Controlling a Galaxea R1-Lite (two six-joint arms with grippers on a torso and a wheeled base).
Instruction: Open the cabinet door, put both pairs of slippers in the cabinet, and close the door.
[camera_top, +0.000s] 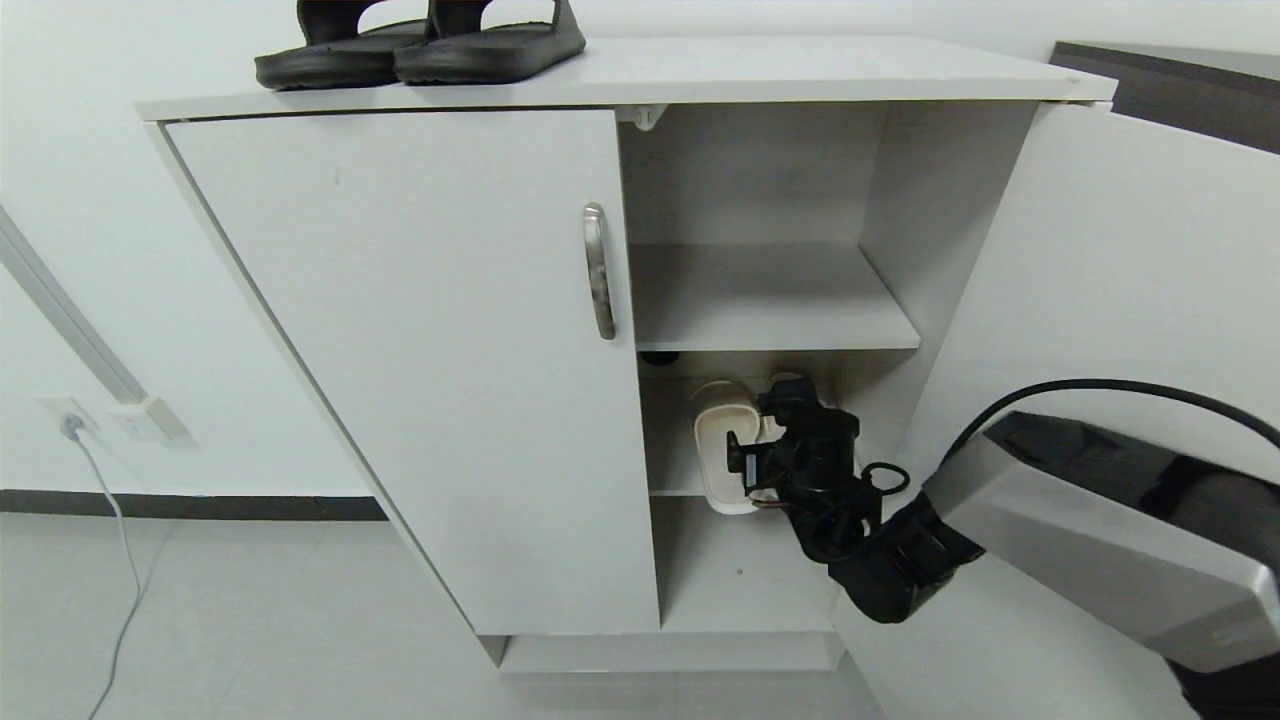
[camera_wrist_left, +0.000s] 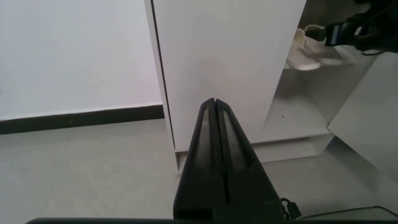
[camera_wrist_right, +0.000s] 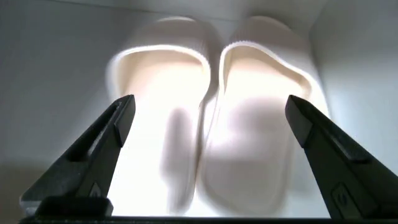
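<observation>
1. White cabinet (camera_top: 800, 70) against a pale wall; right door (camera_top: 1120, 280) swung wide open, left door (camera_top: 420, 350) shut, with a metal handle (camera_top: 598, 270) upright near its inner edge.
2. On the cabinet top, toward its left end: black slippers (camera_top: 420, 45), side by side and touching.
3. Inside the open half: upper shelf (camera_top: 770, 300), and below it the middle shelf (camera_top: 670, 470) carrying the white slippers (camera_top: 722, 465), footbeds up, side by side, touching along their inner edges.
4. Right end effector (camera_top: 755, 420) reaching into the middle compartment, at the near ends of the white slippers. Spread wide, one dark finger (camera_wrist_right: 93, 155) off each outer side of the pair, not closed on it. Contact with the pair: cannot tell.
5. Left end effector (camera_wrist_left: 214, 102) low over the grey floor (camera_wrist_left: 93, 162), well apart from the cabinet and pointed toward the shut left door. Narrow, both fingers pressed flat together.
6. On the wall to the cabinet's left: a socket (camera_top: 70, 415) with a cable hanging to the floor.
</observation>
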